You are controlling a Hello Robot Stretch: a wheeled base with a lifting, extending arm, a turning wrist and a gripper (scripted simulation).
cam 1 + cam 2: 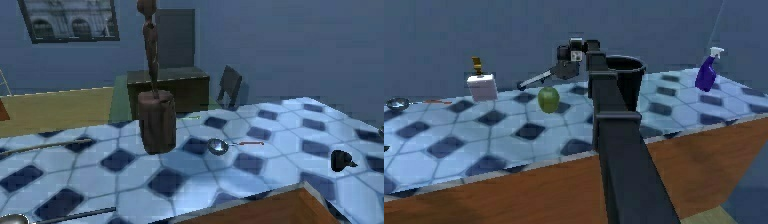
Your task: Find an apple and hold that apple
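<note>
Jaws near apple (549,98), arm (619,130) outstretched

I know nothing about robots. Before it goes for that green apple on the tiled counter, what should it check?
1. Target found: round green apple sits on the blue patterned tile counter: ok.
2. Reach: dark square arm bar extends out over the counter: ok.
3. Gripper close to the apple: ok; whether it touches the apple: cannot tell.
4. Apple held: cannot tell.
5. Neighbours: black round pot and white boxy bottle with gold top stand apart from the apple: ok.
</note>
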